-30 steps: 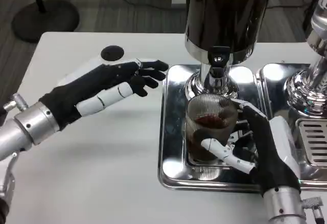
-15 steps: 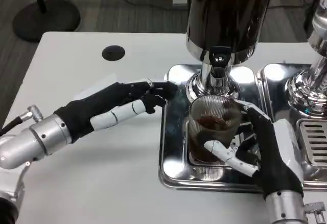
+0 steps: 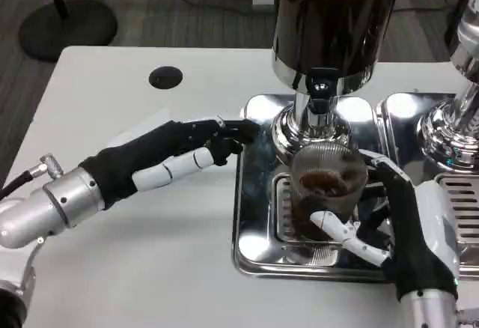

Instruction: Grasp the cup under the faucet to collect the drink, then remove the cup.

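Since a moment ago the right hand (image 3: 408, 227) and the cup (image 3: 325, 193) it grasps have shifted toward three o'clock and slightly nearer, so the cup now sits a little off from directly below the faucet (image 3: 320, 92). The left hand has barely moved in that time.

The right hand wraps the cup from the three o'clock side, thumb across the front, fingers behind. The cup is clear, ribbed plastic holding dark drink partway up. It looks light and thin-walled, likely to flex under a hard squeeze, and the liquid will slosh if tilted. The ribs should help grip; holding around the middle, as now, seems the safest place.

The cup stands on the slotted grate of a shiny metal drip tray (image 3: 254, 249), at about six o'clock from the faucet. Above rises the dark dispenser tank (image 3: 329, 13).

The left hand (image 3: 183, 152) is released, fingers stretched, holding nothing, its fingertips at the tray's nine o'clock edge. A second dispenser (image 3: 453, 118) stands at three o'clock. A round black hole (image 3: 165, 78) marks the white table (image 3: 150, 268) at ten o'clock. The faucet overhead and the tray's raised rim are the main obstacles to lifting the cup away.
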